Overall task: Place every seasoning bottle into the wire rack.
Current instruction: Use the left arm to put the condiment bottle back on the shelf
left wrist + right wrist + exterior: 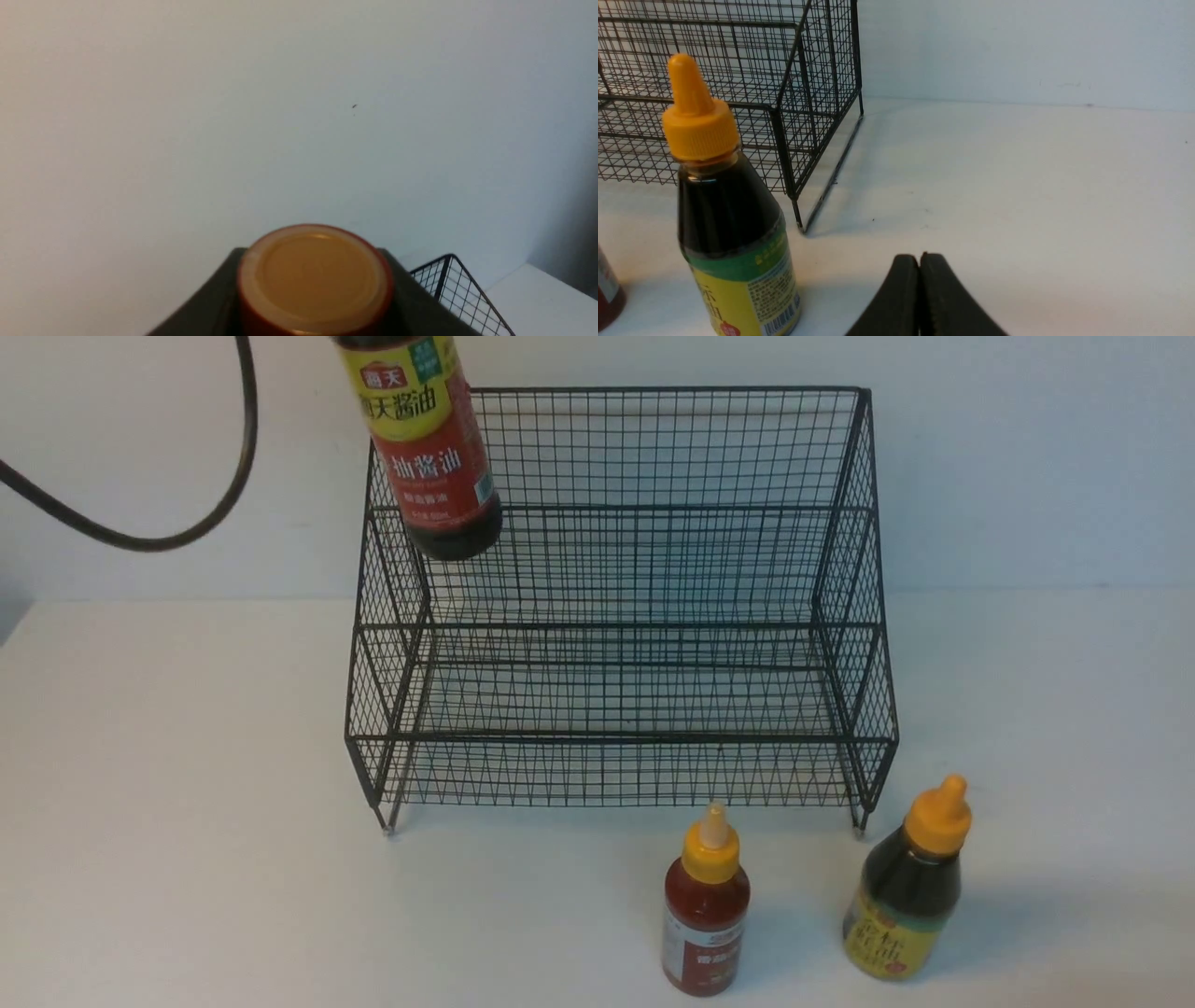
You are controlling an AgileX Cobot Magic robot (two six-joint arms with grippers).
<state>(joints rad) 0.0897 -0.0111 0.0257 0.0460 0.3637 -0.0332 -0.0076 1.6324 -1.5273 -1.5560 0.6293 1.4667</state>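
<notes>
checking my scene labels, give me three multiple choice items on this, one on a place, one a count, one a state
1. Where is the tall soy sauce bottle relative to the wire rack?
A. lying beside it
B. up in the air at its left end
C. standing on its lower tier

2. How many bottles stand on the table in front of the rack?
A. one
B. two
C. three

3. How are the right gripper's fingers?
A. wide open
B. shut on a bottle
C. shut together, empty

Answers:
1 B: in the front view it hangs tilted, its base resting on no tier.
2 B: only the small red bottle and the squat dark bottle stand there.
3 C: the right wrist view shows them pressed together with nothing between.
</notes>
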